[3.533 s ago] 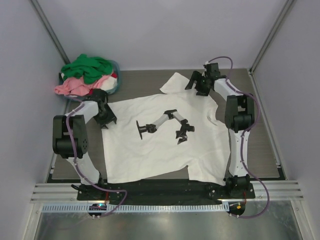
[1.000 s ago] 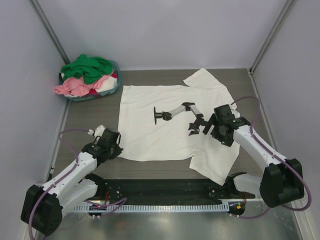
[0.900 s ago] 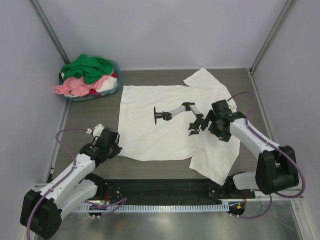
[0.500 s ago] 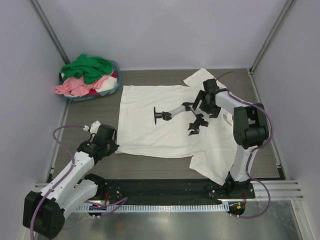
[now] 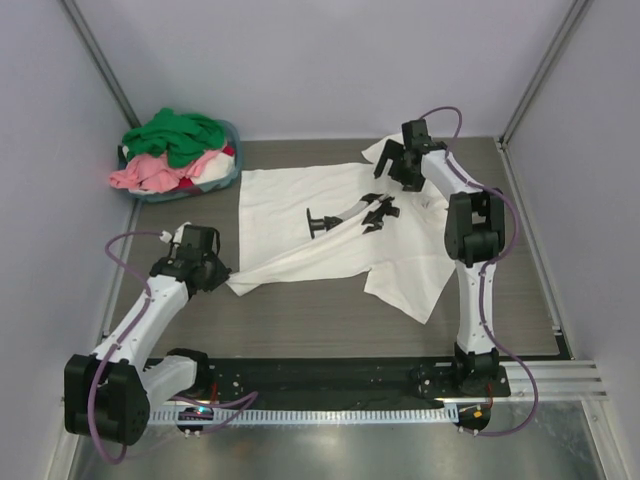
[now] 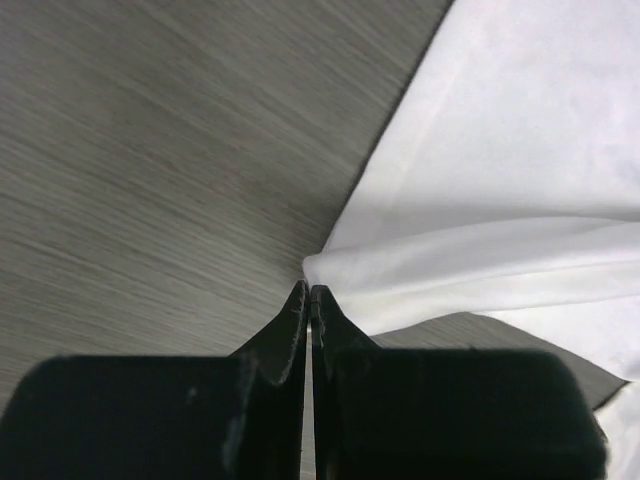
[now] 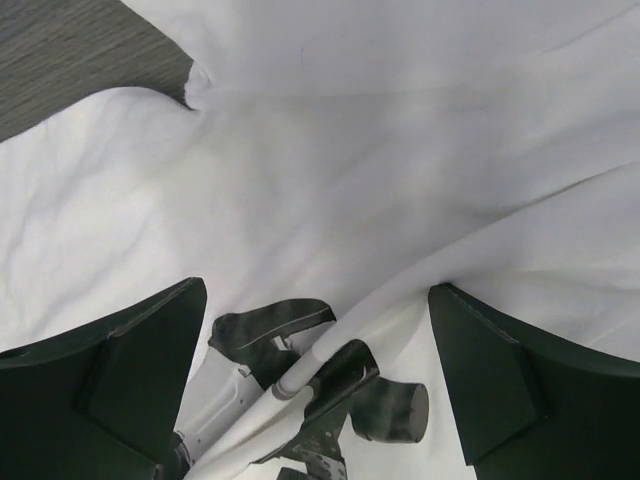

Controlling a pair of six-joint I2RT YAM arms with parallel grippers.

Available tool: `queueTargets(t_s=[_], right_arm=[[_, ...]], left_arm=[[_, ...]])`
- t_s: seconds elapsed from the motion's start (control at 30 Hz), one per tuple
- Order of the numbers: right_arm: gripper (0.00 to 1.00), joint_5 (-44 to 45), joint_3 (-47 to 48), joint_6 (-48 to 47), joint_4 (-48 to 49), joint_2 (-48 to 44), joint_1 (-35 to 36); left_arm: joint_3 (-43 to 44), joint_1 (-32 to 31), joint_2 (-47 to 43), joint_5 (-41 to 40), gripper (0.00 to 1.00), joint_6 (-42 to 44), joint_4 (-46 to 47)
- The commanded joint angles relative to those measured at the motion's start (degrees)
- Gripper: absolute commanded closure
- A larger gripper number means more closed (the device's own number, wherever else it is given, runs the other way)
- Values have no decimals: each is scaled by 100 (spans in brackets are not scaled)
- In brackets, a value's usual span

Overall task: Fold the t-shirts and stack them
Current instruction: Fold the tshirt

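White links (image 5: 145, 315), black joints (image 5: 470, 225), looping purple cables (image 5: 110, 255); left gripper (image 6: 308, 292) and right gripper (image 7: 315, 295) matte black

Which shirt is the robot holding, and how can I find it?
On the wooden table, the white t-shirt lies across the middle, one corner pinched by the left end effector. Unlike the green and pink shirts heaped in the corner basket, it has a robot-arm print.

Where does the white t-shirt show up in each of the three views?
Top external: white t-shirt lies mid-table, its near-left corner in the shut left gripper.
Left wrist: it fills the right half, corner pinched at the jaws.
Right wrist: it covers nearly the whole frame.
Shared landmark: the robot-arm print on the shirt, in top and right wrist views only.
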Motion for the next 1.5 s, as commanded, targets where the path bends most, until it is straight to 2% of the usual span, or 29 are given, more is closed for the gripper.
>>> queueTargets(t_s=[0.0, 0.07, 0.1, 0.13, 0.27, 0.33, 0.43, 0.47, 0.53, 0.7, 0.87, 1.03, 1.13, 1.17, 1.23, 1.27, 1.3, 1.33, 1.4, 1.47], right_arm=[[1, -146, 260, -232, -249, -857, -3], [0, 66, -468, -206, -346, -1439, 59], [0, 623, -836, -145, -390, -1834, 68], [0, 777, -1693, 47, -407, -2551, 76], [0, 1314, -3947, 663, -591, -4322, 103], [1, 1324, -5095, 953, -811, -5233, 112], [0, 1078, -6328, 1410, -1004, -6019, 112], [1, 999, -6559, 1551, -1057, -6474, 129], [2, 832, -7138, 1771, -1067, -6811, 120], [9, 568, -7843, 1921, -1121, -7418, 155], [21, 234, -8187, 2018, -821, -7261, 235], [27, 163, -8451, 2053, -549, -7251, 296], [40, -126, -8609, 2070, -400, -7269, 340], [53, -170, -8644, 2036, -373, -7287, 358], [61, -241, -8723, 2000, -320, -7296, 358], [73, -250, -8741, 1974, -320, -7296, 366], [77, -267, -8750, 1956, -328, -7322, 358], [88, -294, -8759, 1939, -381, -7374, 366], [97, -364, -8689, 1973, -556, -7619, 366], [98, -425, -8540, 2017, -802, -7831, 384]], left_arm=[[226, 42, 37, 290, 100, 219, 215], [86, 42, 11, 378, 100, 202, 312], [15, 33, -32, 405, 100, 193, 347], [-38, 33, -50, 466, 100, 158, 434], [-275, 33, -129, 607, 100, 140, 532], [-293, 42, -130, 651, 100, 158, 558], [-284, 33, -147, 712, 100, 175, 549], [-267, 42, -164, 756, 100, 175, 532], [-223, 33, -226, 835, 100, 166, 497], [-196, 42, -454, 810, 100, 158, 312], [-293, 42, -656, 774, 100, 122, 163], [-311, 42, -780, 748, 100, 105, 83], [-284, 42, -719, 748, 100, 87, 75], [-284, 42, -710, 756, 100, 87, 75], [-258, 33, -683, 756, 100, 114, 66], [-249, 33, -683, 756, 100, 122, 48], [-240, 42, -692, 739, 100, 140, 39], [-232, 42, -701, 748, 100, 140, 22], [-205, 42, -709, 756, 100, 105, -48], [-56, 42, -709, 765, 100, 79, -197]])
